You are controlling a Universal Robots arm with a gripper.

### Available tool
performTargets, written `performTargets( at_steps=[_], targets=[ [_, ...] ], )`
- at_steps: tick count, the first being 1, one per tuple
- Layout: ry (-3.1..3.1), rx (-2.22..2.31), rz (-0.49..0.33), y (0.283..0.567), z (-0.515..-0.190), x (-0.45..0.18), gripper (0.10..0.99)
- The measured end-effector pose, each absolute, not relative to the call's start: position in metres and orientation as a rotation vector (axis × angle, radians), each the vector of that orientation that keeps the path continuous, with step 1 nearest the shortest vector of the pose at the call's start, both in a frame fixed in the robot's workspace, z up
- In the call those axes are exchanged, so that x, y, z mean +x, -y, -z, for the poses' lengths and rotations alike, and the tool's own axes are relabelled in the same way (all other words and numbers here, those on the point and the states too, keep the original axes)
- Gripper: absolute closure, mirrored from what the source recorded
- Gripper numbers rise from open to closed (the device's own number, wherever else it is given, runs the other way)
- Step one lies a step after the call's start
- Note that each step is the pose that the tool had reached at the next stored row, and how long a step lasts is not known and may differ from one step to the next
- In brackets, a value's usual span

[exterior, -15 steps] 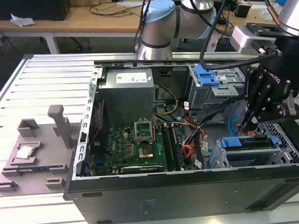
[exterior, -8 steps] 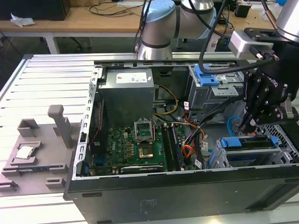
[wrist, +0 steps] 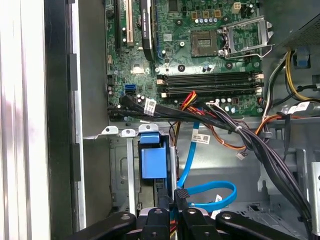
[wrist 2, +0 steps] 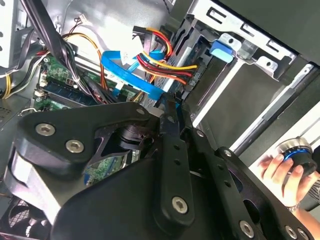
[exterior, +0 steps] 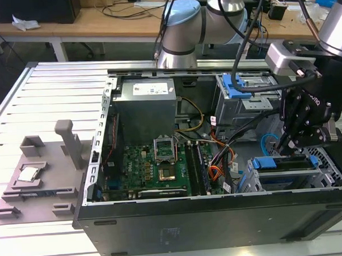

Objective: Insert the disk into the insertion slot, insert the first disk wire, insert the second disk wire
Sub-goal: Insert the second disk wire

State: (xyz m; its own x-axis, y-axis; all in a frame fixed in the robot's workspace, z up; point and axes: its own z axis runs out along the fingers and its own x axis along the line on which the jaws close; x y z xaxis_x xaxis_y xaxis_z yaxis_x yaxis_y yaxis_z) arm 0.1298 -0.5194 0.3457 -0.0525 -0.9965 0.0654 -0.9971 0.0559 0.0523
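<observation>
Just above the disk [exterior: 286,163], the pincer [exterior: 289,147]

Disk [exterior: 289,163] in insertion slot [exterior: 248,184]

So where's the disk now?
In the exterior view, the disk sits in the insertion slot on the exterior view's right, just below the gripper holding a blue wire.

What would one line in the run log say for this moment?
disk: seated in insertion slot | gripper: shut on blue wire at its plug, over the slot | plug seating: cannot tell
</observation>
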Motion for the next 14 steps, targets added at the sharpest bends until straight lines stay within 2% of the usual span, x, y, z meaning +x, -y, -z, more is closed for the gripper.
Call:
performTargets(
  at_steps=[14],
  targets=[
    [2.219, 2.105, -0.011, 0.521, -0.343, 0.1332, 0.922]
  ],
)
